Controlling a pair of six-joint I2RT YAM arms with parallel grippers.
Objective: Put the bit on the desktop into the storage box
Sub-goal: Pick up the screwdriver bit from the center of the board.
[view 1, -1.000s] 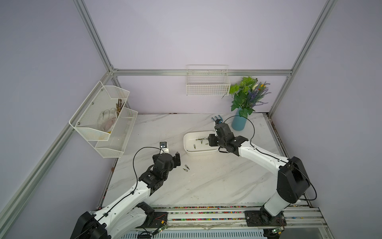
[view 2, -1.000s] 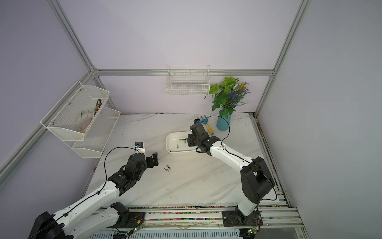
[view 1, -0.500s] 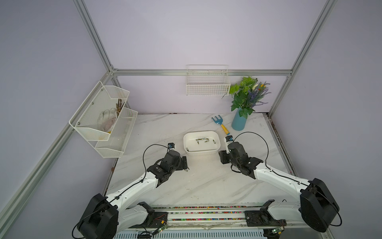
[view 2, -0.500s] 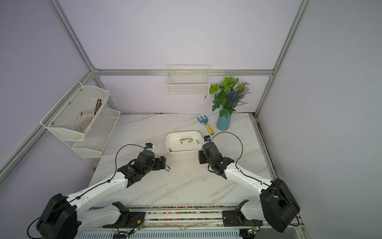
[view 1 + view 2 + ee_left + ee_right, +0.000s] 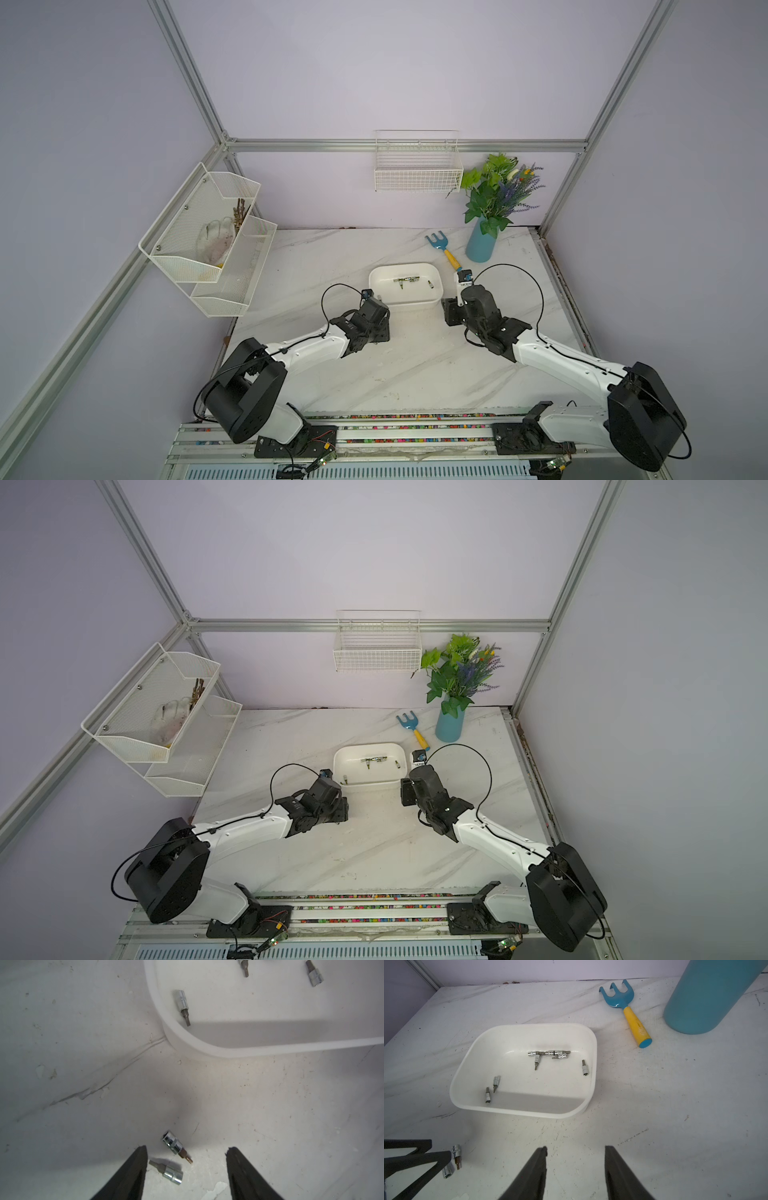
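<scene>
The left gripper (image 5: 187, 1148) sits low over the scuffed white marble-pattern desktop (image 5: 83, 1064). Its black fingers are spread either side of two short chrome socket bits (image 5: 176, 1146), which lie at about seven o'clock from the shallow white plastic storage box (image 5: 207, 1051). Nothing is pinched yet, and the straddle looks like alignment for a pick. The right gripper (image 5: 575, 1148), likewise spread and empty, hangs at four o'clock of the box, probably to stay clear. Several more bits (image 5: 548, 1053) already lie inside.

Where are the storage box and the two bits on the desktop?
storage box (image 5: 519, 1113), right wrist view, near rim.
bit nearer the box (image 5: 174, 1144), left wrist view, chrome socket.
bit farther from the box (image 5: 172, 1175), left wrist view, chrome socket.
</scene>
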